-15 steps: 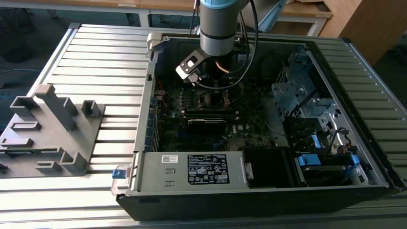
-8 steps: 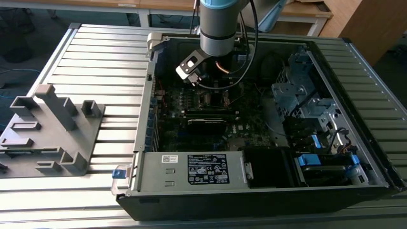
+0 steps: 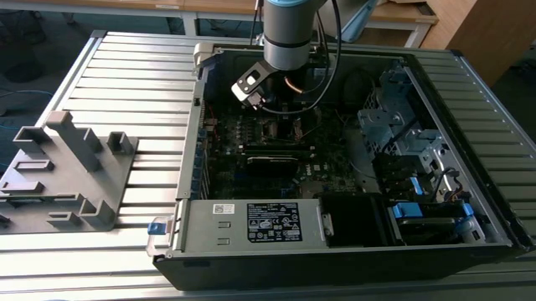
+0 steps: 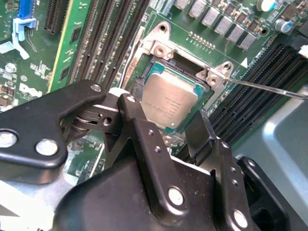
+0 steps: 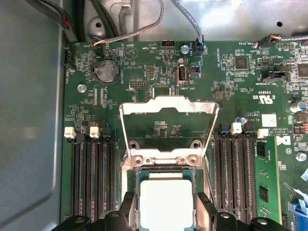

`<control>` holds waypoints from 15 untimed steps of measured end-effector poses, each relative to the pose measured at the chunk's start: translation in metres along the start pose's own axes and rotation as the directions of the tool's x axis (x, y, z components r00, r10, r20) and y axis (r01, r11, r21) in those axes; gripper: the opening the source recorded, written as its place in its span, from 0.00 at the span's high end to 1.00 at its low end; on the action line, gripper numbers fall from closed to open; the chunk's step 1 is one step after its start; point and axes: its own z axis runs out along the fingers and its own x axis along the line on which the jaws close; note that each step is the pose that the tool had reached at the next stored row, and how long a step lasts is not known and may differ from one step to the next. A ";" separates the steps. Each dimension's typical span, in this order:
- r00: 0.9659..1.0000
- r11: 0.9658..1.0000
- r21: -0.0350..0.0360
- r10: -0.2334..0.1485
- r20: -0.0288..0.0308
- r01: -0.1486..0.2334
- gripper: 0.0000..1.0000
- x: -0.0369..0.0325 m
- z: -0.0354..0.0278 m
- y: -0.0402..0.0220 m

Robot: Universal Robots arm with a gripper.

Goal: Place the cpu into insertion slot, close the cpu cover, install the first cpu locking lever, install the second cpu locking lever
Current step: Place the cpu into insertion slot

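In the exterior view, a ribbed metal table (image 3: 125, 69) in a room with wooden desks (image 3: 393, 15) carries an open computer case (image 3: 352, 266) and a grey fixture (image 3: 67, 169). The arm (image 3: 285, 31) reaches straight down into the case. In the second wrist view, the gripper's (image 4: 161, 109) 2 black fingers (image 4: 139, 127) straddle opposite edges of the cpu (image 4: 169, 98), which sits in the insertion slot (image 4: 166, 50). In the first wrist view, the cpu cover (image 5: 168, 103) stands raised behind the slot.

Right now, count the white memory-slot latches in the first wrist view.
4. Two white latches cap the memory slots on the coin battery's side of the open cpu cover; two cap those on the other side. The tool may hide more.
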 end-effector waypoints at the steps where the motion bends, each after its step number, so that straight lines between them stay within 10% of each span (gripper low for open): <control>1: 1.000 1.000 0.000 0.000 0.000 0.000 0.39 0.0000 0.0000 0.0000; 9: 1.000 1.000 0.000 0.000 0.000 0.000 0.40 0.0000 -0.0004 0.0000; 15: 1.000 1.000 0.000 0.000 0.000 0.000 0.64 -0.0001 -0.0007 0.0000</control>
